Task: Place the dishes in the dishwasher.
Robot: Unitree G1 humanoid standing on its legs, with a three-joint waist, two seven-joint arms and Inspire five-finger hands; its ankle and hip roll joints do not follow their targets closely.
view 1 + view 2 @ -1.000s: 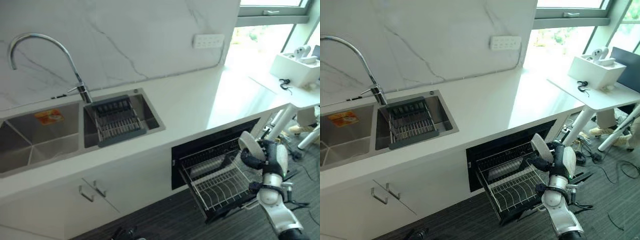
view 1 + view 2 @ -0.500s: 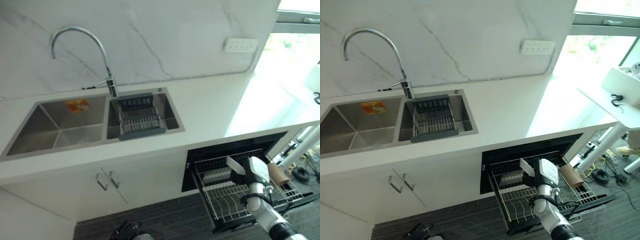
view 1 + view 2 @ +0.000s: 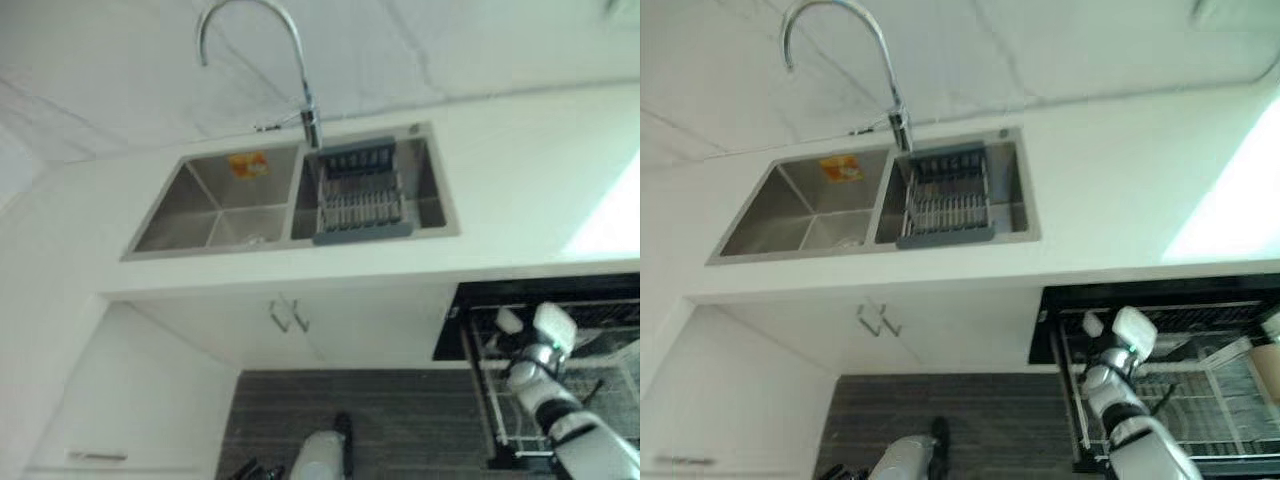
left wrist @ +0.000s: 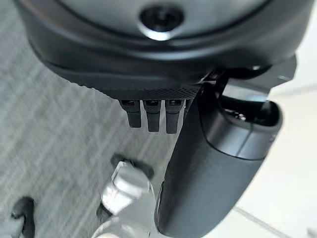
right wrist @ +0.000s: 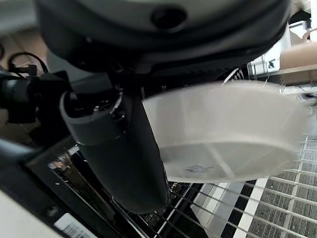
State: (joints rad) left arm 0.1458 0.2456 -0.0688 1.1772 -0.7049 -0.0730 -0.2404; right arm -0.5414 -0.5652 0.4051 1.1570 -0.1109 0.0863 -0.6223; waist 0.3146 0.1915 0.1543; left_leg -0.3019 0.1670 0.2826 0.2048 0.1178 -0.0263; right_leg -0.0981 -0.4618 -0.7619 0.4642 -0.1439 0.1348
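Our right hand (image 5: 119,148) pinches a plain white round dish (image 5: 228,129) by its rim, thumb curled on top. It hangs tilted over the wire dishwasher rack (image 3: 1200,385). Our left hand (image 4: 198,163) holds nothing, fingers relaxed.

Brushed steel sink (image 3: 215,200), wire rack (image 3: 1200,380)

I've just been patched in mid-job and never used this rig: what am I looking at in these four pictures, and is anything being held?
A humanoid robot is loading a dishwasher. The two wide views come from its head, looking down at a counter, a double sink with a faucet, and the pulled-out dishwasher rack. The right hand is over that rack; its wrist camera shows its thumb against a white dish. The left wrist camera shows the left hand holding nothing, over the floor.
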